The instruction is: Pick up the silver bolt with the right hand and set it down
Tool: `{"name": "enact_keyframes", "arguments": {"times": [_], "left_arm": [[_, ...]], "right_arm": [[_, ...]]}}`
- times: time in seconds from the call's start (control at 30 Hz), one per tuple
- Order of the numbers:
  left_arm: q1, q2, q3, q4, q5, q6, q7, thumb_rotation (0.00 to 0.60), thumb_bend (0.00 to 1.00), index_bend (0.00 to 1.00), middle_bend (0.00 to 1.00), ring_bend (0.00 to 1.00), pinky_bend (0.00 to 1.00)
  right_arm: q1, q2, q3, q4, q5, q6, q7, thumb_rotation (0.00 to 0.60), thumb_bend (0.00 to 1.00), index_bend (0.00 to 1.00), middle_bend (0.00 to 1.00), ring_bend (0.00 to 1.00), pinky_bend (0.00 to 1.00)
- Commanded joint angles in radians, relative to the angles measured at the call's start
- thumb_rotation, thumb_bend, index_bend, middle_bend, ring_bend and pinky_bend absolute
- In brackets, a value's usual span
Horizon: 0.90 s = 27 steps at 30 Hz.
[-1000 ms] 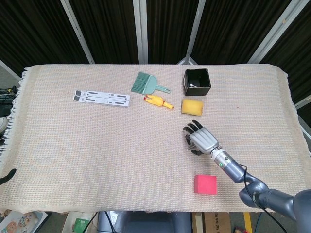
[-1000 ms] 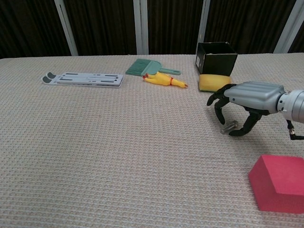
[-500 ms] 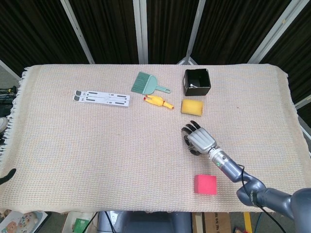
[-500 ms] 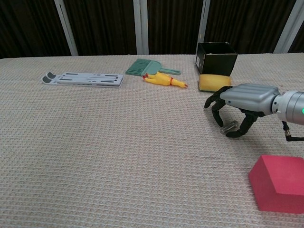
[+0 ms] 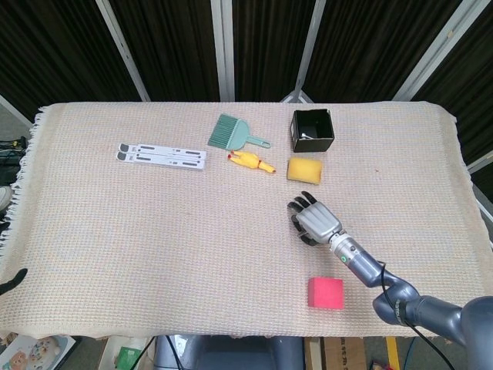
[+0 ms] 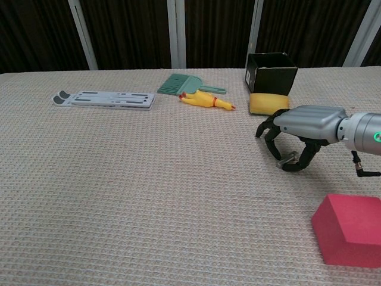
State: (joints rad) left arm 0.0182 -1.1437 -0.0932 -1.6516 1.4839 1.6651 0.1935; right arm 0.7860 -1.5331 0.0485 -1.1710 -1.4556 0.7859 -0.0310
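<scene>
Right of centre, your right hand (image 6: 297, 128) arched palm-down over the silver bolt (image 6: 287, 158), its dark fingers (image 6: 271, 138) curled around it; whether the bolt was held or lying on the woven cloth (image 5: 154, 231) could not be told. Above, the black box (image 5: 312, 130) held a pale object too small to identify, the yellow sponge (image 5: 305, 169) just below it.

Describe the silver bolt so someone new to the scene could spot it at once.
Start at the black box at the table's far right, then come toward the robot past the yellow sponge to the right hand. The silver bolt sits between that hand's dark curled fingers, just above the cloth. It is the only small shiny metal rod; the neighbours are soft, coloured blocks.
</scene>
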Motion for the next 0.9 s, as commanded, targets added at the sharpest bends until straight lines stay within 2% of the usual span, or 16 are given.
{"name": "enact_keyframes", "arguments": {"times": [0.03,0.67,0.9], "left_arm": [[0.0,0.001,0.001,0.0,0.001,-0.001,-0.002,0.6,0.2,0.19,0.04,0.03,0.11],[0.0,0.005,0.003,-0.003,0.002,-0.004,-0.007,0.6,0.2,0.19,0.04,0.03,0.11],[0.0,0.006,0.003,-0.003,0.002,-0.005,-0.007,0.6,0.2,0.19,0.04,0.03,0.11]], "right_arm": [[0.001,0.0,0.0,-0.002,0.003,-0.004,-0.005,0.6,0.31,0.59,0.2,0.12,0.04],[0.008,-0.001,0.003,-0.02,0.026,-0.015,-0.05,0.6,0.32,0.61,0.2,0.13,0.04],[0.013,0.006,0.007,-0.034,0.043,-0.028,-0.079,0.6,0.33,0.58,0.2,0.13,0.04]]}}
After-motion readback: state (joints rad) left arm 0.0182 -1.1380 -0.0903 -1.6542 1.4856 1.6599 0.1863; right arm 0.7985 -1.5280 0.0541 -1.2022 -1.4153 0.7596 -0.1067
